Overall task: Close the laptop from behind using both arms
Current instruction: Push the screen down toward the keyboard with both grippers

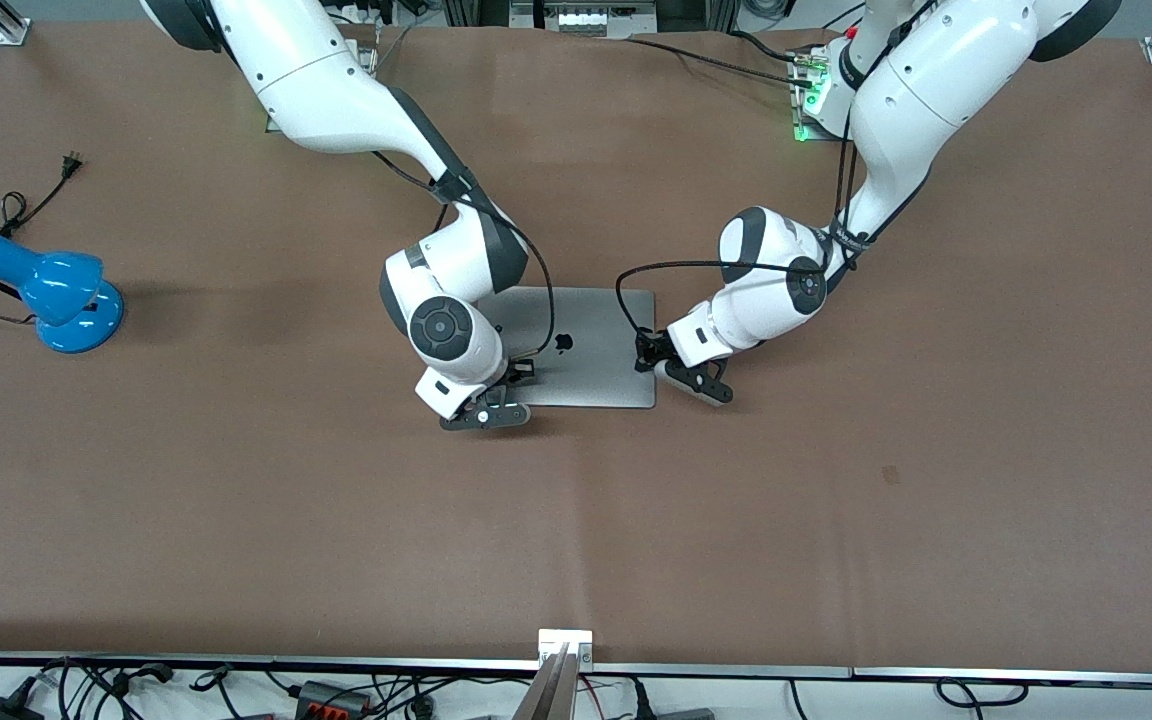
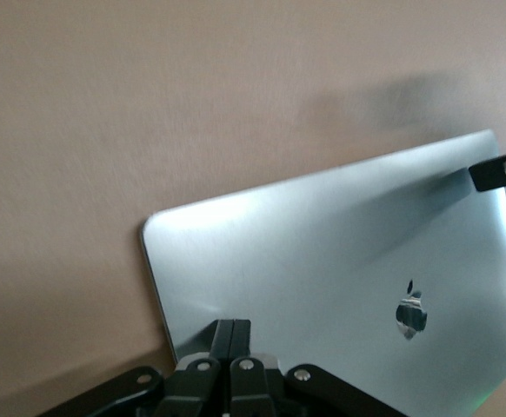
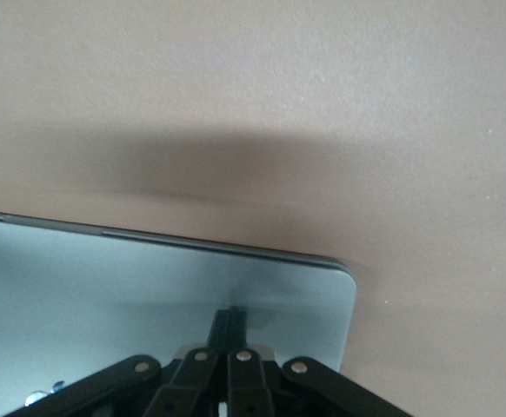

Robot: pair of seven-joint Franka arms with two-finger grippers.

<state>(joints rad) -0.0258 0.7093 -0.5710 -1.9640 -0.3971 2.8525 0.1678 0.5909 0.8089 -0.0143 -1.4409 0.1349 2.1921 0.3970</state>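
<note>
The table (image 1: 236, 520) was wide and covered in brown, and the laptop (image 1: 591, 345) lay near its middle, between the two arms. Its lid faced up with the dark logo showing, and it looked flat or very nearly flat on its base, so I judged that the closing was almost complete. The long axis of the laptop ran from the right arm's end of the table to the left arm's end.

The right arm came down from about 11 o'clock in the front view, and the left arm from about 1 o'clock. Both wrists were bent low over the lid.

The right gripper (image 1: 514, 378) was at the lid's corner toward the right arm's end, at about 7 o'clock from the logo. Its fingers (image 3: 229, 323) were pressed together, holding nothing, and their tips seemed to touch the lid just inside the corner.

The left gripper (image 1: 648, 352) was at the lid's edge toward the left arm's end, at about 3 o'clock from the logo. Its fingers (image 2: 229, 334) were also pressed together and empty, with their tips on the lid or just at it.

The relation that mattered was that the lid lay directly under both pairs of fingers, one pair at each end of the long axis. Neither arm was clearly nearer, so I judged that any last push should go straight down and equally from both.

A blue lamp (image 1: 51, 290) stood well apart, toward the right arm's end.
</note>
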